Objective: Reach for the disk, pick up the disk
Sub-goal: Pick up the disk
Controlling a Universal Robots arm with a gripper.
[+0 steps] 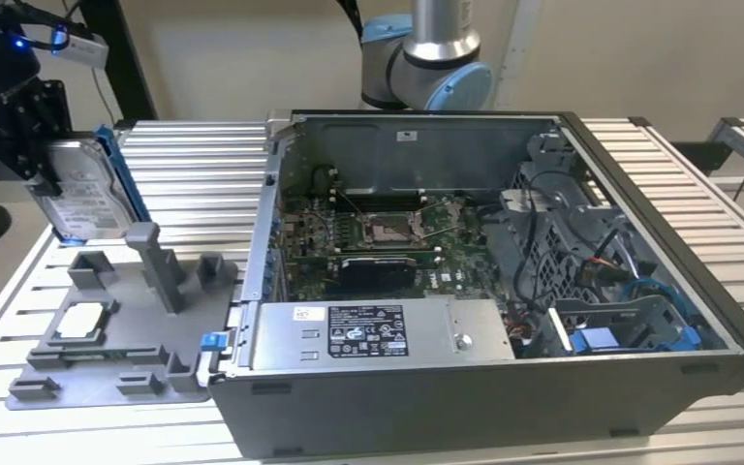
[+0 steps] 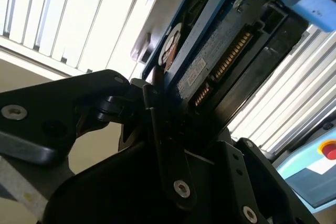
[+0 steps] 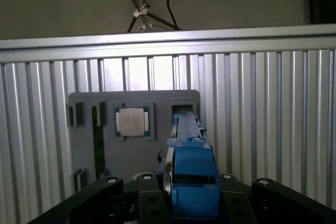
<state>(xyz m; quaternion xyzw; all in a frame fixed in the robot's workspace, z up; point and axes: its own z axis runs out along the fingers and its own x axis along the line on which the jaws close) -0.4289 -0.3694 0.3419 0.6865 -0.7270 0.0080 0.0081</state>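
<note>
Operator: Layout first, what is taking up the exterior view?

Spotter: An open computer case point(image 1: 502, 407) is filling the middle and right of the frame. A grey fixture tray point(image 1: 101, 373) is lying at lower left.

Operator: Where is the disk?

Spotter: The disk point(image 1: 88, 194) is hanging at upper left, just above the tray. It is standing on edge, its long axis running up and down.

Operator: And the tool?

Spotter: The gripper point(image 1: 51, 174) is clenching the disk's upper part, fingers pressing its flat faces. The blue bracket point(image 3: 191, 169) is framing its edge. I am judging it lifted clear of the tray's slots.

Operator: Any writing?

Spotter: A printed label point(image 1: 365, 331) is showing on the case's power supply, with a sticker point(image 2: 191, 74) on the disk. I am leaving both unread.
</note>
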